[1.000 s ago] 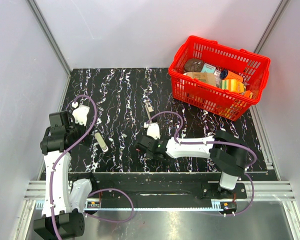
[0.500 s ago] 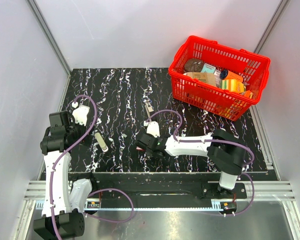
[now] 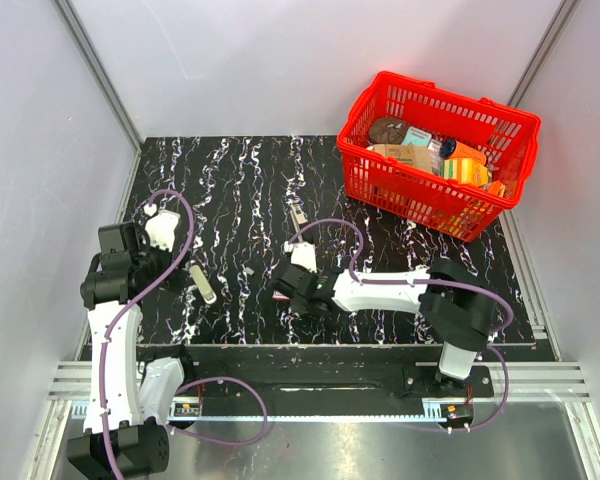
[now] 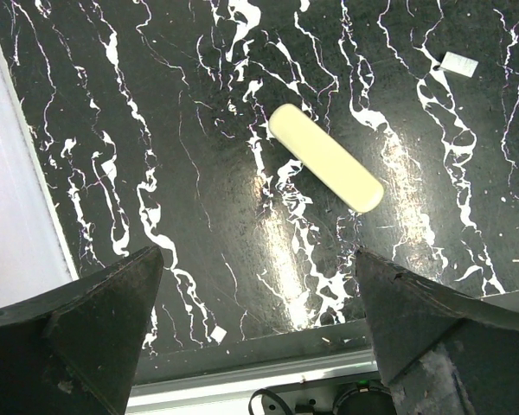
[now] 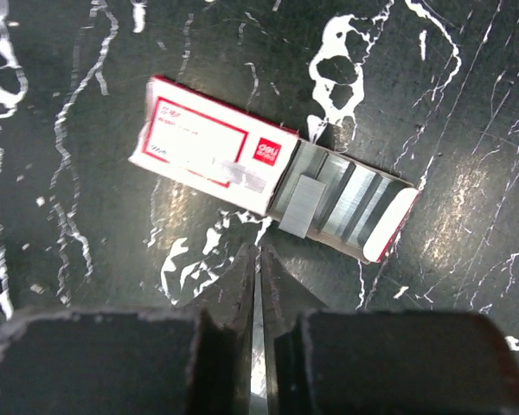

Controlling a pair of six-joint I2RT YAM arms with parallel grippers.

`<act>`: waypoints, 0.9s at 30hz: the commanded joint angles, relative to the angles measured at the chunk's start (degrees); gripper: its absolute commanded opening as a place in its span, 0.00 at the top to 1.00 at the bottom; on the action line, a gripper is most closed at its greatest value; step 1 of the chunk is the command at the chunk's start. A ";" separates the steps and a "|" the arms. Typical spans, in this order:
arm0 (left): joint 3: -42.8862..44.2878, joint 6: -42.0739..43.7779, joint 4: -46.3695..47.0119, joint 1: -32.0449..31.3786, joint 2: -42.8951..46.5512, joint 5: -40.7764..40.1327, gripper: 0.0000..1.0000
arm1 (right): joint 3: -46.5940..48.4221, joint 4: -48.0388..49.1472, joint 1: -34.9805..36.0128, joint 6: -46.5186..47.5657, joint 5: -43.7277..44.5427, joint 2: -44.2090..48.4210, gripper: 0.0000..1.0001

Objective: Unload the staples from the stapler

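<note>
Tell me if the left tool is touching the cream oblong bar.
Apart. Left wrist view: the cream oblong bar lies ahead of the left tool, dark tabletop between it and both fingers.

Plain pale walls (image 3: 280, 60) enclose a black white-veined marble tabletop (image 3: 240, 190), aluminium rails (image 3: 100, 75) running up the corners

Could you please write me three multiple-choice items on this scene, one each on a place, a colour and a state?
1. Where does the basket stand? A far right corner B near left corner C table's middle
2. What colour is the oblong piece below the left gripper? A blue B cream C red
3. How is the staple box? A sealed B crushed C slid open
Key: 1 A: the top view shows it far right. 2 B: it looks pale cream. 3 C: staples show in the pulled-out part.
</note>
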State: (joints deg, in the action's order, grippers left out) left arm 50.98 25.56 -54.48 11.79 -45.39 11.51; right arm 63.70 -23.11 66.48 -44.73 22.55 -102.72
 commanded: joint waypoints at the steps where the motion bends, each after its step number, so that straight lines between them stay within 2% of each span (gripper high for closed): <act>1: 3.24 0.28 -0.62 0.34 -1.28 2.64 0.01 | -0.33 2.37 -0.47 2.89 -1.54 8.48 0.86; 4: 6.49 0.37 -2.29 0.34 -4.26 4.13 0.01 | -2.35 4.56 -1.17 4.65 -1.01 13.41 0.81; 10: 13.00 0.54 -4.93 0.34 -11.90 5.54 0.01 | -10.86 13.95 -6.53 6.85 -3.64 19.48 0.81; 18: 12.04 1.16 -4.32 0.34 -16.48 5.54 0.01 | -25.90 33.91 -11.89 9.57 -14.97 24.05 0.94; 27: 11.16 0.28 -2.74 0.34 -21.67 4.93 0.01 | -27.14 37.61 -12.69 12.56 -24.54 23.62 1.00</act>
State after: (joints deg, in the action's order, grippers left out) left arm 62.33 25.89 -59.33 11.79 -66.35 15.81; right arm 35.99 8.64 54.59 -34.37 4.51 -79.99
